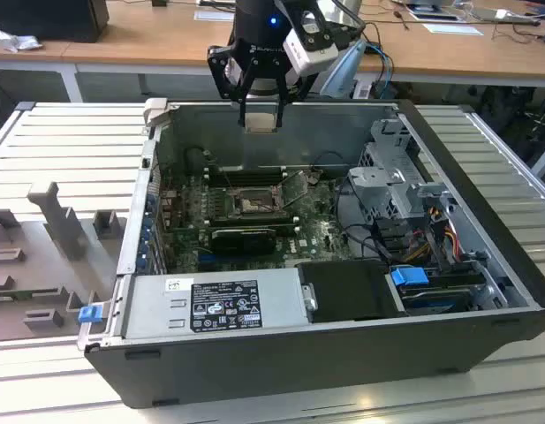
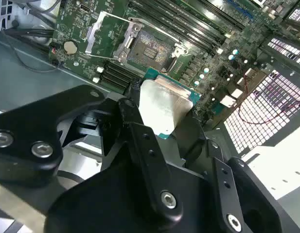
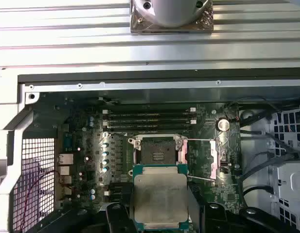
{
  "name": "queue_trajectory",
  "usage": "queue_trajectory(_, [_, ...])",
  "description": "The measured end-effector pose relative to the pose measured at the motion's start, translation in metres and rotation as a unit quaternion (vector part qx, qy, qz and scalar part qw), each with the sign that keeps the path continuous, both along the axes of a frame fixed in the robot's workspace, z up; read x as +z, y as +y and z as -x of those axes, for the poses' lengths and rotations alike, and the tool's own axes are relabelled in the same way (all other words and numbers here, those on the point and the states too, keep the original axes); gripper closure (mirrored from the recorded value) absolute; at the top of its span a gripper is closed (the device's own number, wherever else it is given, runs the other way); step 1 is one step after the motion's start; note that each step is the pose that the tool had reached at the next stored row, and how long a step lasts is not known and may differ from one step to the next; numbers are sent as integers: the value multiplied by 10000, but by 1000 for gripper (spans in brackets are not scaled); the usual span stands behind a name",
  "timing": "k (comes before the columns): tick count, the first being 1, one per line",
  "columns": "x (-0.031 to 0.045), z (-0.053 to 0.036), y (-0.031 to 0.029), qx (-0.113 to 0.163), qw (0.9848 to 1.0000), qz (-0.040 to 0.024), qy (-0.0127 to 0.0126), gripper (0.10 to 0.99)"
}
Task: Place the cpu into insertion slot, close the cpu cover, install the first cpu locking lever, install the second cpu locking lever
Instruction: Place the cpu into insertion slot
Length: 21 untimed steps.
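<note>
Cpu in the grip, socket waiting open

You have the cpu (image 3: 160,196) grasped flat between the jaws of the gripper (image 1: 260,122), up at the back rim of the case and well apart from the insertion slot (image 3: 158,148). The slot is bare and the cpu cover (image 3: 213,162) lies swung open beside it, so I judge that all four steps are left. The green board (image 1: 321,231) lies in an open computer case (image 1: 281,353) on a ribbed metal table (image 1: 69,141); a wooden desk (image 1: 148,44) stands behind.
</note>
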<state>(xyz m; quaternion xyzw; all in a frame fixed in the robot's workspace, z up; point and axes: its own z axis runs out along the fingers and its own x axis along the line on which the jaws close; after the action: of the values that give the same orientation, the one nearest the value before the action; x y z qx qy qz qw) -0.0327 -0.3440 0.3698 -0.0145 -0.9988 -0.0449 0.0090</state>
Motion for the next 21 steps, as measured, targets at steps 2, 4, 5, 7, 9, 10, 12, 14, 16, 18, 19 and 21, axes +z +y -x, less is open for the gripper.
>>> queue_trajectory(2, [0,0,0,-95,10000,0,0,553])
queue_trajectory(4, [0,0,0,-124,9999,0,0,553])
queue_trajectory(5, [0,0,0,-141,9999,0,0,553])
queue_trajectory(7, [0,0,0,-209,9998,1,0,553])
queue_trajectory(9, [-4,0,0,-215,9998,1,0,553])
queue_trajectory(10, [-9,0,0,-215,9998,0,0,553])
queue_trajectory(12, [-17,0,0,-215,9998,0,0,553])
queue_trajectory(14, [-19,0,0,-216,9998,1,1,553])
queue_trajectory(16, [-20,0,0,-228,9997,1,0,553])
queue_trajectory(18, [-21,0,0,-279,9996,0,0,553])
queue_trajectory(19, [-21,0,0,-301,9995,0,0,553])
queue_trajectory(21, [-21,0,0,-329,9995,0,0,553])
